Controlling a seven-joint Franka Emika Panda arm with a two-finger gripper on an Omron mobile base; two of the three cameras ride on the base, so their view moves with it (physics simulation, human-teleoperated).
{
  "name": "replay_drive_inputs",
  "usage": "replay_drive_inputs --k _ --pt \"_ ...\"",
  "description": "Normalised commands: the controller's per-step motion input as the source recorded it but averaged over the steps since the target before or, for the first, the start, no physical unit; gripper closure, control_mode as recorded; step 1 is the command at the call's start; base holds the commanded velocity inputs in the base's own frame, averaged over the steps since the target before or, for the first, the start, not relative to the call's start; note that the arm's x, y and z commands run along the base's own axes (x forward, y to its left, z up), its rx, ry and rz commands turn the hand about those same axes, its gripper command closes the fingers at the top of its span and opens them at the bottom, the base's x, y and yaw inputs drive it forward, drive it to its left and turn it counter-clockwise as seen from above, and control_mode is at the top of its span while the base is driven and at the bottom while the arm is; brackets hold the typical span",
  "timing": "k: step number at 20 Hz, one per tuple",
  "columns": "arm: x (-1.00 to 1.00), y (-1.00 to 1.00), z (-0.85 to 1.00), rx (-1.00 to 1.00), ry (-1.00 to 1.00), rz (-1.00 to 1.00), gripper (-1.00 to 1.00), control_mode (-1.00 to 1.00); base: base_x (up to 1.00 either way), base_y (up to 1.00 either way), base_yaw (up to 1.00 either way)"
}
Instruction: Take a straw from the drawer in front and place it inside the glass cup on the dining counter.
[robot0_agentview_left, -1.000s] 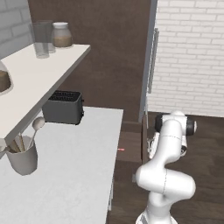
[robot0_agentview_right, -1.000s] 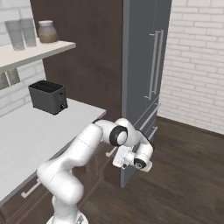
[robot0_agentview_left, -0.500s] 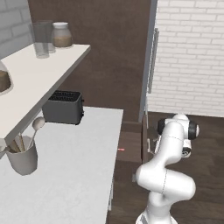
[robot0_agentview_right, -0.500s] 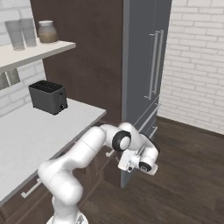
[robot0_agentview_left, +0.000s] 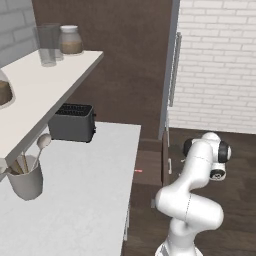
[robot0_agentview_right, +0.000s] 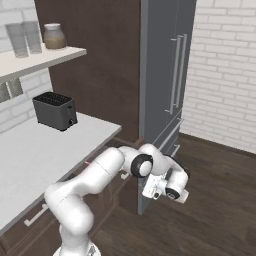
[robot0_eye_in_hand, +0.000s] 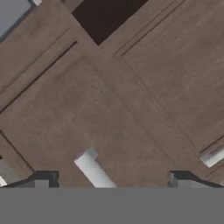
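Observation:
The drawer (robot0_agentview_left: 149, 167) of dark brown wood stands pulled out from under the white worktop. A thin red sliver, the straw (robot0_agentview_left: 138, 171), shows just inside it by the worktop's edge. My gripper (robot0_agentview_left: 218, 174) hangs to the right of the drawer front, apart from it. In the hand view my gripper (robot0_eye_in_hand: 111, 181) is open with nothing held. Its fingertips (robot0_eye_in_hand: 43, 179) stand on either side of a short silver handle (robot0_eye_in_hand: 93, 168) on a brown wood front, without touching it. The glass cup and the dining counter are out of view.
A black toaster (robot0_agentview_left: 72, 122) and a grey utensil pot (robot0_agentview_left: 24, 179) stand on the white worktop (robot0_agentview_left: 85, 200). A shelf (robot0_agentview_left: 45, 80) above carries two tall glasses and a jar. A tall grey fridge (robot0_agentview_right: 165, 90) stands past the cabinets. Dark wood floor lies to the right.
My gripper has opened wide and let go of the drawer handle. The hand has drawn back from the drawer front, rightward in the left base view. The drawer stays pulled out.

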Motion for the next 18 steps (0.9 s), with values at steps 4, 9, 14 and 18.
replay_drive_inputs --k 4,9,14,18 --pt "-0.06 -0.45 0.62 0.0 -0.02 0.0 -1.0 -1.0 0.0 0.0 0.0" --pt "-0.22 -0.31 0.9 0.0 -0.07 0.0 -1.0 -1.0 0.0 0.0 0.0" --pt "-0.33 0.04 0.93 -0.04 -0.15 0.0 -1.0 -1.0 0.0 0.0 0.0" --pt "-0.25 0.24 0.91 -0.12 -0.14 0.0 -1.0 -1.0 0.0 0.0 0.0"
